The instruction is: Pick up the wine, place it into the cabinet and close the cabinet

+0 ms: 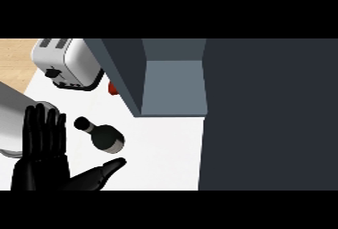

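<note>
- Landmark: wine bottle [101, 135], standing on the white counter [158, 152], seen almost from above; cap end points up-left, body down-right.
- Far left of the bottle: a pale grey cylinder [13, 117], cut off by the view's left edge; cannot tell what it is.
- Left of the bottle: left hand [41, 156], palm open, fingers straight and together pointing up the view, thumb spread wide and lying just below the bottle. No contact with the bottle visible; it holds nothing.
- Up-left of the bottle: silver toaster [66, 62] with black base; top cut off by the view's upper limit.
- Up-right of the bottle: small red object [112, 88], mostly hidden behind the cabinet's left side wall; identity unclear.
- Right of it and above the bottle: cabinet [173, 85], its door [124, 71] swung open, grey interior visible, nothing seen inside.
- Far right of the bottle: large dark panel [271, 116] fills the view, hiding anything beneath.
- Right hand: not in the view.
</note>
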